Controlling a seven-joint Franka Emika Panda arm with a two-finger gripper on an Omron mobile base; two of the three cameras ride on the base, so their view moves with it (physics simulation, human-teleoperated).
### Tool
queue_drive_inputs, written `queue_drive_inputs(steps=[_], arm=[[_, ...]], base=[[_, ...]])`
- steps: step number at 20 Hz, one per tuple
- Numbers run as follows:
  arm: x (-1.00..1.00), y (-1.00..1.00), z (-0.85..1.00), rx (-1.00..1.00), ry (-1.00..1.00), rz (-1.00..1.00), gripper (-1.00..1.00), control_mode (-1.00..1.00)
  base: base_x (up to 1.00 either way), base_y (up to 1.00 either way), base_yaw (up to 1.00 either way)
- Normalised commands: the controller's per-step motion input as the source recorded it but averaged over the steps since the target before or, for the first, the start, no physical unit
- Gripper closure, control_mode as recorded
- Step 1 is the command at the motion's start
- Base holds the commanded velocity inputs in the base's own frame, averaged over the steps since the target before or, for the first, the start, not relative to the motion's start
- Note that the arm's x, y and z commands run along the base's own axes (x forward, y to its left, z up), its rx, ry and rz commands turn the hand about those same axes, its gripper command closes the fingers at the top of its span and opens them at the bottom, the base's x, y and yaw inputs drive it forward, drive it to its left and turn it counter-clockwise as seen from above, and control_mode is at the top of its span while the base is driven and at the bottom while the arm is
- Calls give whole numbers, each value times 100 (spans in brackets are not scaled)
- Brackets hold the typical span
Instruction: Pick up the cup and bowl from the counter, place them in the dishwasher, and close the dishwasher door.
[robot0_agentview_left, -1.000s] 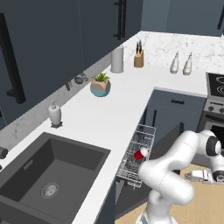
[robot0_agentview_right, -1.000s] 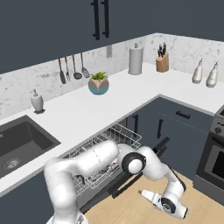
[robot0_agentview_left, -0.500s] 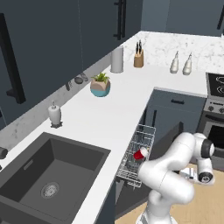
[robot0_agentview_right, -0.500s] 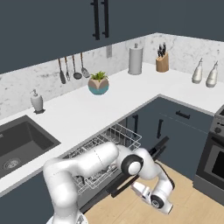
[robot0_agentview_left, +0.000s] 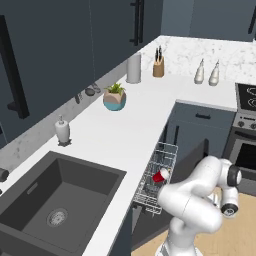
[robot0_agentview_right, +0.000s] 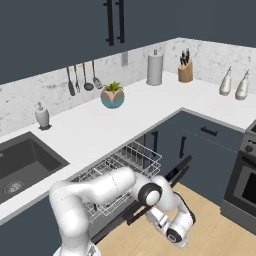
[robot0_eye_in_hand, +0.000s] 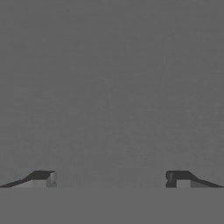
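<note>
The red cup (robot0_agentview_left: 160, 175) lies in the silver wire rack (robot0_agentview_left: 156, 170) pulled out of the dishwasher under the counter (robot0_agentview_left: 131, 131). The bowl is hidden from me. The dishwasher door (robot0_agentview_right: 170, 177) hangs partly open, sloping down and out below the rack (robot0_agentview_right: 126, 164). My arm curls low beside the door, with the gripper (robot0_agentview_right: 160, 220) against the door's outer face. In the hand view the gripper (robot0_eye_in_hand: 111, 179) is open, its fingertips (robot0_eye_in_hand: 43, 178) wide apart with nothing between them, facing a flat grey surface very close up.
A dark sink (robot0_agentview_left: 55, 200) is set in the counter at left. A soap dispenser (robot0_agentview_left: 62, 131), teal plant pot (robot0_agentview_left: 114, 98), paper roll (robot0_agentview_left: 133, 68), knife block (robot0_agentview_left: 158, 66) and two bottles (robot0_agentview_left: 206, 73) stand along the wall. The oven (robot0_agentview_left: 245, 150) is at right.
The hand has turned and swung in toward the underside of the door. The cup and rack look unmoved, but the door has swung up slightly.
</note>
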Motion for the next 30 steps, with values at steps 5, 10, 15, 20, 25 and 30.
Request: queue_drive_inputs(steps=[5, 10, 15, 20, 25, 30], arm=[[88, 100, 23, 11, 0, 0, -100, -100], [96, 100, 20, 3, 2, 0, -100, -100], [99, 100, 12, 0, 5, 0, -100, -100], [100, 100, 1, 0, 11, 0, -100, -100], [100, 100, 0, 0, 15, 0, -100, -100], [100, 100, 0, 0, 16, 0, -100, -100]], base=[[0, 0, 0], [0, 0, 0], [0, 0, 0], [0, 0, 0], [0, 0, 0], [0, 0, 0]])
